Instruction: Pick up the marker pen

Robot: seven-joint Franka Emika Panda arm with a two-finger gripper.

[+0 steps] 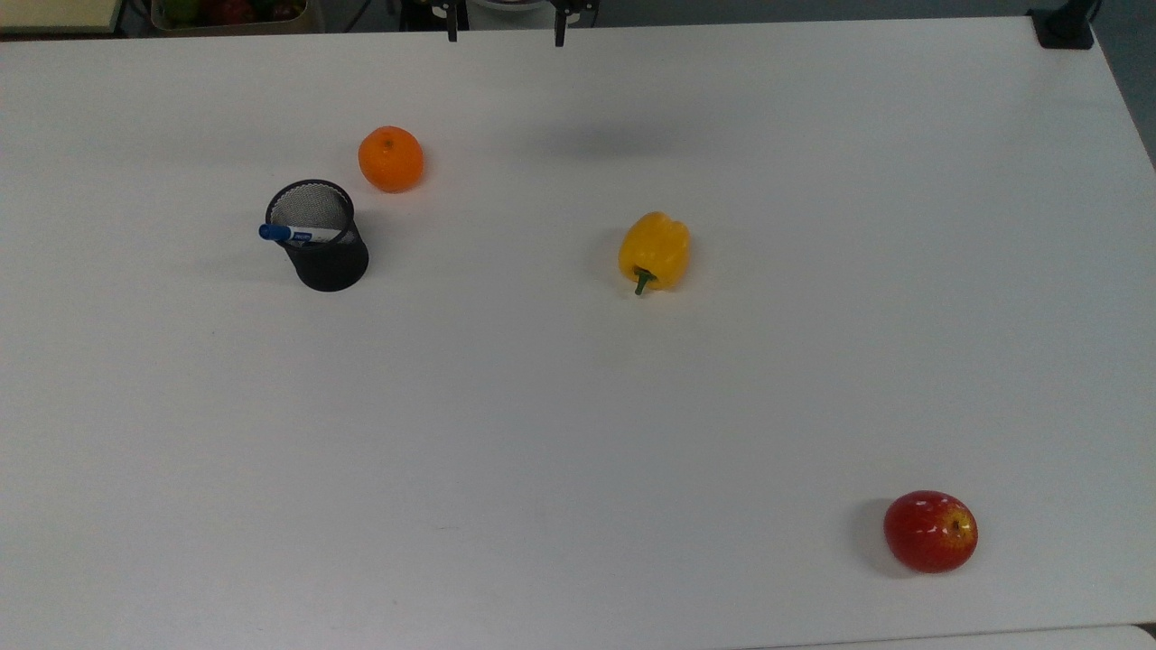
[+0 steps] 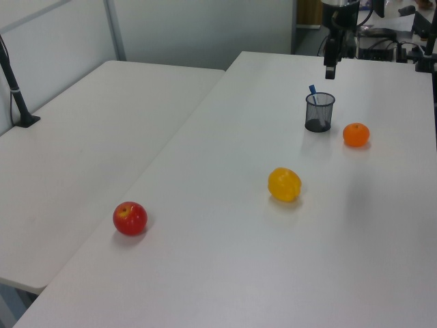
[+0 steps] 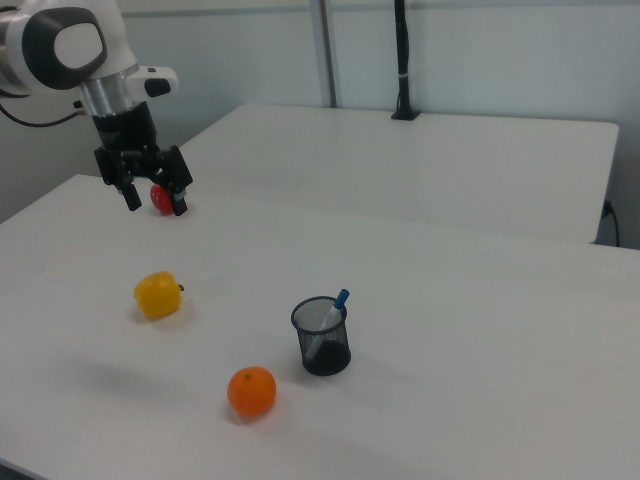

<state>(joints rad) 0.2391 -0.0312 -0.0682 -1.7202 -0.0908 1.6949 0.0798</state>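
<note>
**A:** Where is the slim white marker pen with the blue cap?

**B:** It stands tilted in the black wire-mesh pen cup, cap up, leaning on the rim at about 9 o'clock in the top view. Only the cap and a little of the white barrel rise above the mesh.

**A:** What lies around the cup?

**B:** In the top view, a round orange fruit sits just beside it at 1 o'clock. A yellow bell pepper is well apart at 3 o'clock, and a red apple is far off at 4 o'clock, all on the white table.

**A:** And the arm?

**B:** The black two-finger gripper hangs high above the table, jaws spread, well away from the cup.

**A:** How best to take it?

**B:** I'd come straight down over the cap, jaws either side of it and clear of the rim, close on the cap, then lift along the pen's lean so the light cup doesn't tip.
</note>
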